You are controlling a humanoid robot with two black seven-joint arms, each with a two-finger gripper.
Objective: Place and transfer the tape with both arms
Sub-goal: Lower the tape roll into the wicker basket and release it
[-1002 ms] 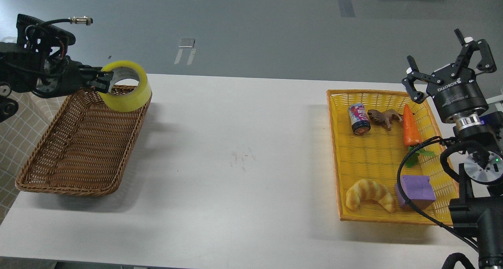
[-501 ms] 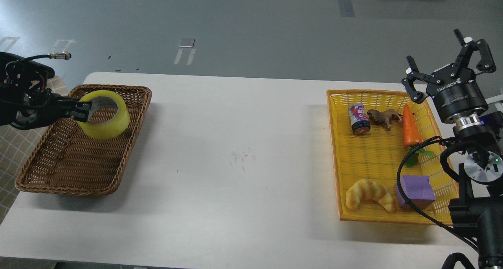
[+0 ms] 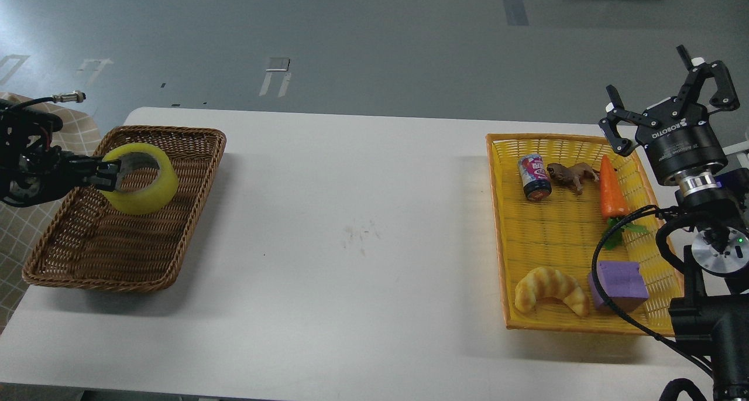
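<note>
The tape (image 3: 143, 184) is a yellow roll with a grey core, held over the far half of the brown wicker basket (image 3: 111, 266). My left gripper (image 3: 111, 174) comes in from the left edge and is shut on the roll's near-left wall, one finger inside the core. I cannot tell whether the roll touches the basket floor. My right gripper (image 3: 667, 105) is open and empty, raised above the far right corner of the yellow basket (image 3: 497, 225).
The yellow basket holds a small can (image 3: 534, 177), a brown toy animal (image 3: 572, 175), a carrot toy (image 3: 612, 190), a croissant toy (image 3: 551, 291) and a purple block (image 3: 621, 285). The white table (image 3: 351, 243) lies between the two baskets.
My left gripper has carried the tape left and down, from above the brown basket's far right corner to low over its inside. The right arm has hardly moved.
</note>
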